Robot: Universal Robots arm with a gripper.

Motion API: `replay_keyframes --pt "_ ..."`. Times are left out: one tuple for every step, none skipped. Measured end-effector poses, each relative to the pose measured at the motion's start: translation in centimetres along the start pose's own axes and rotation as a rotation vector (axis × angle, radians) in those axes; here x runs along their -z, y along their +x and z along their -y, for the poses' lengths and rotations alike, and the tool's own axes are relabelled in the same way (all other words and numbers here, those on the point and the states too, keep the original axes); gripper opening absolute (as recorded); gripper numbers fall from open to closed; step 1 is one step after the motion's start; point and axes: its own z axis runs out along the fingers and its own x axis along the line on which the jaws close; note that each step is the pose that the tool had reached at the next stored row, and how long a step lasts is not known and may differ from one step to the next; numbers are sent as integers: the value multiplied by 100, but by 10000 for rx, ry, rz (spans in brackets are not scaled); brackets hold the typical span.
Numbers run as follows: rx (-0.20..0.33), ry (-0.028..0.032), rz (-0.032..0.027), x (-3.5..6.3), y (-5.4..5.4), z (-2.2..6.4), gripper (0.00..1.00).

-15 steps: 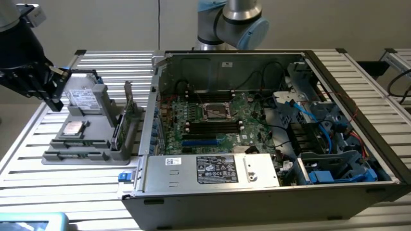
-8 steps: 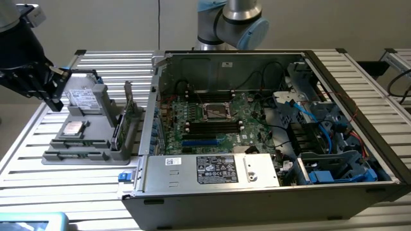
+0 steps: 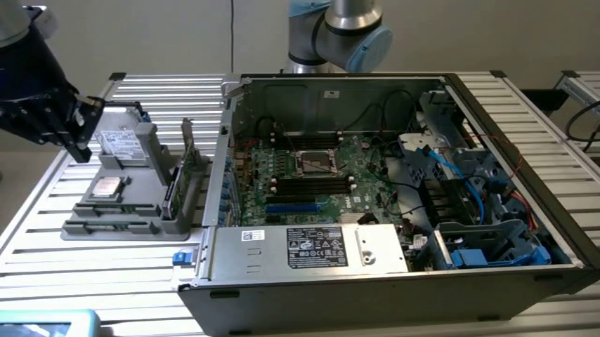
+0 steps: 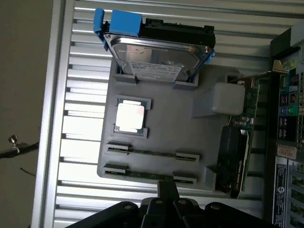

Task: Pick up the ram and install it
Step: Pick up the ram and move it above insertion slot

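**Ram in holder, gripper aloft**

We are logging the gripper (image 3: 81,150) as hanging above the slatted table (image 3: 45,210) at the exterior view's left, over the gray holder (image 4: 166,128). Its jaws are closed. The ram (image 4: 151,175) is lying in the slot along the holder's edge farthest from the hard drive (image 4: 161,52), with a second stick (image 4: 152,153) lying just beside it. The open computer case (image 3: 375,302) is standing alongside on the table.
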Motion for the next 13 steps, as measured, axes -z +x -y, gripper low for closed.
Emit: replay_keyframes --pt "181 -3 -7 -1 0 0 11" --pt "359 -6 -14 -1 0 0 11" --pt "540 -10 -19 -4 0 0 11" --pt "724 -13 -28 -4 0 0 11" --pt "910 -15 -35 -4 0 0 11" --pt "1090 -18 -42 -5 0 0 11" --pt "1269 -21 -49 -5 0 0 11" --pt "1450 -25 -56 -6 0 1 11" --pt "1629 -28 -63 -6 0 1 11" --pt "1814 -31 -70 -7 0 0 11" --pt "1994 -34 -77 -7 0 1 11" --pt "2173 -38 -83 -7 0 1 11" --pt "2353 -41 -90 -8 1 1 11"
